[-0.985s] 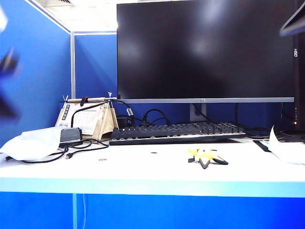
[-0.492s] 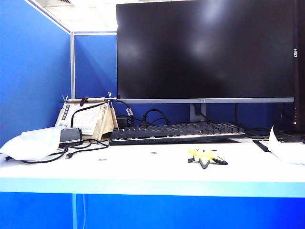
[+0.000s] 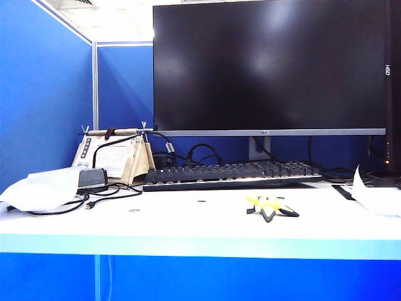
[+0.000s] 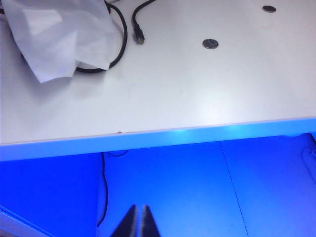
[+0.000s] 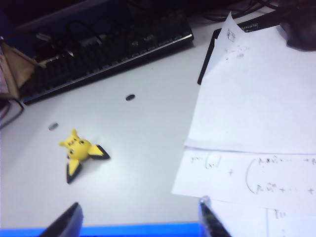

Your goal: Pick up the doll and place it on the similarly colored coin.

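Blue partition walls back a white desk (image 3: 188,226) where the yellow doll (image 5: 79,153) lies flat in front of the keyboard (image 3: 232,174), near two dark coins (image 5: 130,97). Off the desk's front edge, the right gripper (image 5: 140,219) hangs with fingers spread and empty; the left gripper (image 4: 138,223) is pinched closed, also empty.

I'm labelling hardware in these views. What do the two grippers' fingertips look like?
The left gripper shows two dark, slim, pointed fingertips. The right gripper shows dark, blunt, tapered fingertips, one with a pale glint. No cables or markings visible; neither arm appears in the exterior view.
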`<state>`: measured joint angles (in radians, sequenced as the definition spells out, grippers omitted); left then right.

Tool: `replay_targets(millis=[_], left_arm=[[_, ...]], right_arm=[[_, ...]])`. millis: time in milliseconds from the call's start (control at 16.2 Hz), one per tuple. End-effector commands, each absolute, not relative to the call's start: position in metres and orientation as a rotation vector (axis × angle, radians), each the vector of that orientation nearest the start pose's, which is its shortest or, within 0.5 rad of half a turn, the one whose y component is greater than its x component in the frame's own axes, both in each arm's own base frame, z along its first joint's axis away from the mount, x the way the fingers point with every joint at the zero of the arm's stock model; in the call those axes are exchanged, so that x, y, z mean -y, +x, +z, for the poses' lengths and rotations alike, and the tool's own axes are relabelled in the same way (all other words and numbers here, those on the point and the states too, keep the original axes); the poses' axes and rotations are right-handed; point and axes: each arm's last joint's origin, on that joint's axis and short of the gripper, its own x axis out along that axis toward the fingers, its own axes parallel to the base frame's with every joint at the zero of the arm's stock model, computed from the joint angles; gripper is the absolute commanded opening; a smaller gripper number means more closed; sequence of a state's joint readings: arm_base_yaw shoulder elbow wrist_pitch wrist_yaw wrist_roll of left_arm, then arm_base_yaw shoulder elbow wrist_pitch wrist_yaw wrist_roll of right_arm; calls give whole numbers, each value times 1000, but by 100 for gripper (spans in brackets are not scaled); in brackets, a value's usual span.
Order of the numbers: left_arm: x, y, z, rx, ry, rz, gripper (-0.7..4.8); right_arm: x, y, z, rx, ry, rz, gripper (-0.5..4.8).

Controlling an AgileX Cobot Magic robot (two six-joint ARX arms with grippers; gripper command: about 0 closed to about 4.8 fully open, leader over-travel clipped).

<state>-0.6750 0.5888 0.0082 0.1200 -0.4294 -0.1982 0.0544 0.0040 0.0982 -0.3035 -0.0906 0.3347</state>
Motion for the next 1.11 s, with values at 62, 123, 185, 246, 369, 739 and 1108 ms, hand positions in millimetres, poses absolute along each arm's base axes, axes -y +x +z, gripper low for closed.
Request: replay_targets(millis=[62,123,185,246,369,739,1108], left_arm=[[66,105,126,-400,43,-186,21],[64,105,126,-388,75,-130,21],[62,106,126,-376,76,-73,21],[61,106,127,-367,64,-27,22],[59,106,127,-352,51,48,26],[59,106,127,-353,48,47,26],[59,106,127,-353,48,47,26]], right_arm=[[-7,92,160,-209,283,108,304],[-7,93,149,-237,267,101,304],[-7,94,150,-226,241,105,287],[-7,94,150,-213,239,102,262],[-7,94,149,-221,239,99,262],[-7,94,149,-221,272,93,263],[-7,94,149,-221,272,93,263]])
